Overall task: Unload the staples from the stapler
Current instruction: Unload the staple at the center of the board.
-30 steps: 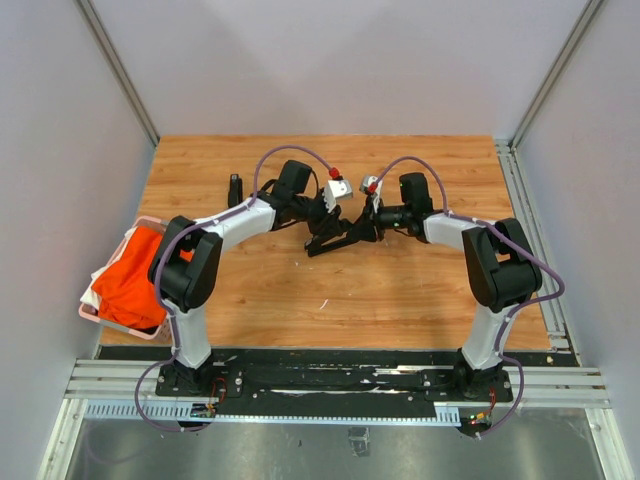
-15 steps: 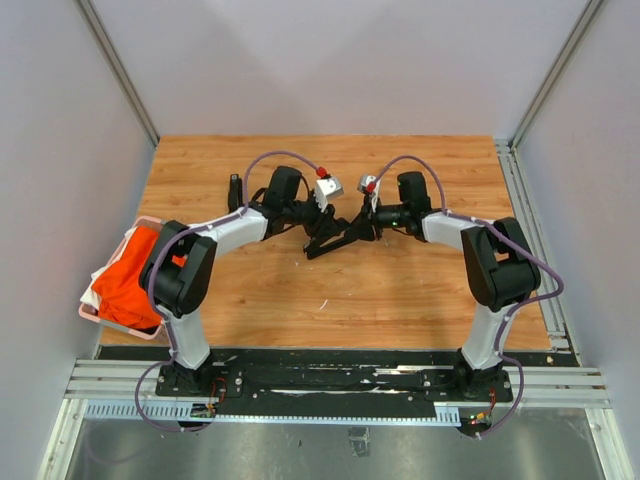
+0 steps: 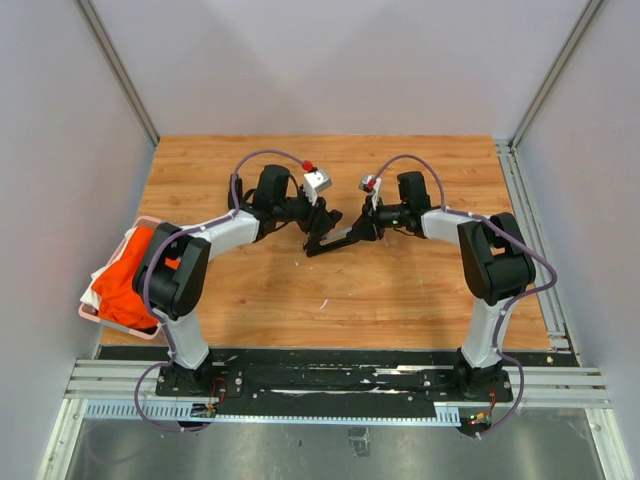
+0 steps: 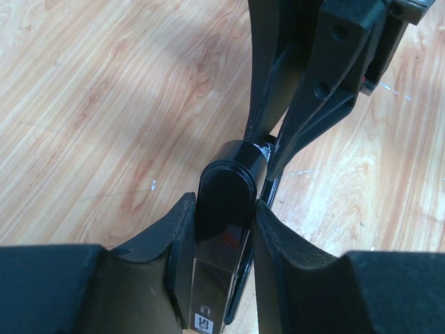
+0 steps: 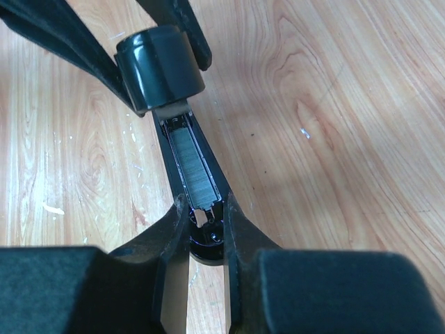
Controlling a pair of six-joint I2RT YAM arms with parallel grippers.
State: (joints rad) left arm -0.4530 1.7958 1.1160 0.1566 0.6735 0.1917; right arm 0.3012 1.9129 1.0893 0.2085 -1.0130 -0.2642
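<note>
Up and leftward in the top view, the left end effector (image 3: 322,218) has shifted since a second ago. It pinches the black rounded top arm of the stapler (image 3: 338,236). The right end effector (image 5: 206,221) pinches the open magazine's near end. The staples (image 5: 195,165) lie in that channel, over the desk (image 3: 400,290), mid-frame.

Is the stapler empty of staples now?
No, a silvery row of staples lies inside the opened stapler in the right wrist view.
</note>
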